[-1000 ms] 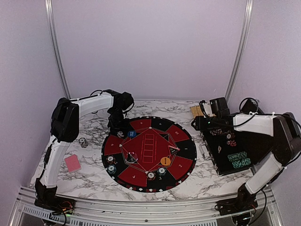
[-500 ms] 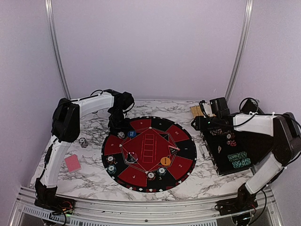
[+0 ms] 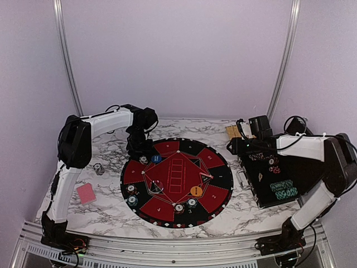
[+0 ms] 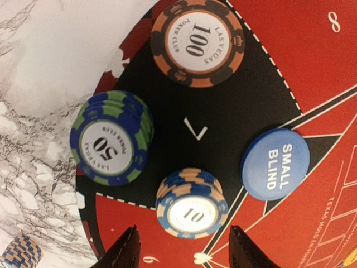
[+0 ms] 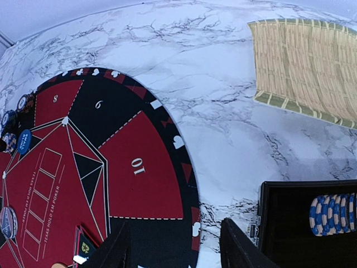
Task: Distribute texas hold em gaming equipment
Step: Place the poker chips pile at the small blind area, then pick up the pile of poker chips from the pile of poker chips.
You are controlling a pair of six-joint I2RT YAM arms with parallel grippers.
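My left gripper [image 3: 138, 146] hovers over the far-left rim of the round mat [image 3: 167, 192]. In the left wrist view it [image 4: 187, 250] is open, with a blue-and-tan stack of 10 chips [image 4: 191, 204] standing free just ahead of its tips. Beside that stack are a green-blue stack of 50 chips [image 4: 111, 139], an orange-black 100 chip [image 4: 198, 42] and the blue small-blind button [image 4: 275, 163]. A pink card [image 3: 86, 193] and a chip stack [image 3: 99, 168] lie on the marble at left. My right gripper [image 5: 175, 251] is open and empty above the mat's right rim [image 5: 192, 184].
The black case [image 3: 262, 187] lies open at right, with rows of chips [image 5: 334, 214] inside. A bamboo mat [image 5: 307, 61] sits at the far right. More chip stacks [image 3: 133, 200] [image 3: 179, 208] and an orange button [image 3: 196, 191] rest on the round mat.
My left gripper's jaws have widened and it has drawn slightly back toward the far left. The right arm has not moved.
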